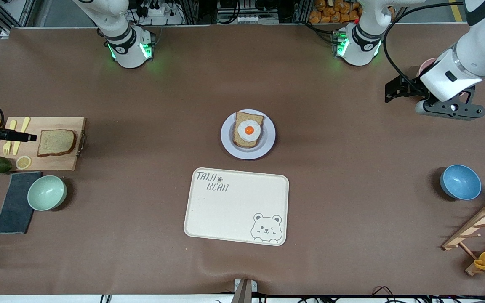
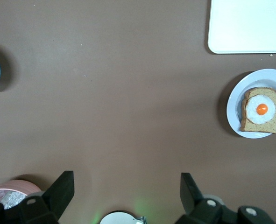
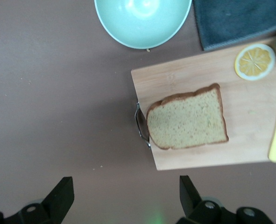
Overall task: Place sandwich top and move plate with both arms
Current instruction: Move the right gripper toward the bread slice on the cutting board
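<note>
Brown matting is covering the surface, with the plate [image 1: 248, 135] sitting at centre and carrying the egg slice [image 1: 248, 129]. At six o'clock from it, nearer the front camera, the tray [image 1: 236, 205] is lying flat. The sandwich top [image 1: 56, 142] is resting on the board [image 1: 41, 143] at nine o'clock from the plate, toward the right arm's end, beside a lemon slice [image 1: 23, 162] and yellow cutlery [image 1: 15, 135].

The right gripper [image 3: 123, 198] is hovering over bare surface just off the board's handled edge, jaws standing wide and holding nothing. The left gripper [image 2: 126, 196] is hovering at two o'clock from the plate, near a pink dish [image 2: 14, 192], jaws likewise wide and empty; this arm is waiting.

Hazards, as judged: the bread is lying flat, so a shallow pinch is likely to tear or drop it. An off-centre release is likely to smear the egg or leave the top overhanging. Uneven lifting by two arms is likely to tilt the plate and slide the stack off.
</note>
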`<state>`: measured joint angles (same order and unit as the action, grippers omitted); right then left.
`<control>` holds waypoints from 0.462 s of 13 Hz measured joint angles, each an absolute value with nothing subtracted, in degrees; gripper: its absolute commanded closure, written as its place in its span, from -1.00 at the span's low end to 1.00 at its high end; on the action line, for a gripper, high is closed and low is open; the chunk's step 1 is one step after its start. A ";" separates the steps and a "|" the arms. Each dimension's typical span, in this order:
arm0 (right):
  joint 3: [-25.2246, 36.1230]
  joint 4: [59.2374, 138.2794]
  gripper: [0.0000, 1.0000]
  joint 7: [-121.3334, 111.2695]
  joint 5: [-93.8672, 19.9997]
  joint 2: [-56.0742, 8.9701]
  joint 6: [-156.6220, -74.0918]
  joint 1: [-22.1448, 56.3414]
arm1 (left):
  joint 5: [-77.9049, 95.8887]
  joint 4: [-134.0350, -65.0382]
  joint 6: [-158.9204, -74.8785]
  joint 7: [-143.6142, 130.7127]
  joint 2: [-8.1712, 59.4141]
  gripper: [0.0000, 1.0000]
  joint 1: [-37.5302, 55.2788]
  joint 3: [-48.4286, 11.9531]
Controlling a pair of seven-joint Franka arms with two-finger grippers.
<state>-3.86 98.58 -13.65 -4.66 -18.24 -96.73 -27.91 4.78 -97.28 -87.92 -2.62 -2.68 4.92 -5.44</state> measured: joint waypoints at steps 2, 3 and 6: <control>-3.85 98.64 -0.98 -18.46 -4.98 -20.86 -100.20 -29.65 | 4.78 -97.28 -88.05 -2.62 -2.78 -1.00 4.92 -5.44; -3.86 98.64 -0.88 -22.00 -4.97 -22.09 -102.85 -30.33 | 4.78 -97.28 -88.37 -2.62 -2.91 -1.00 4.92 -5.44; -3.78 98.61 -0.62 -30.72 -4.97 -25.92 -108.67 -34.13 | 4.78 -97.28 -89.79 -2.62 -3.50 -1.00 4.90 -5.42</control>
<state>-3.78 98.61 -30.72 -4.97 -25.92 -108.67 -34.13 4.78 -97.28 -89.79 -2.62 -3.50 4.90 -5.42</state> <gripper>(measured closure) 0.048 0.000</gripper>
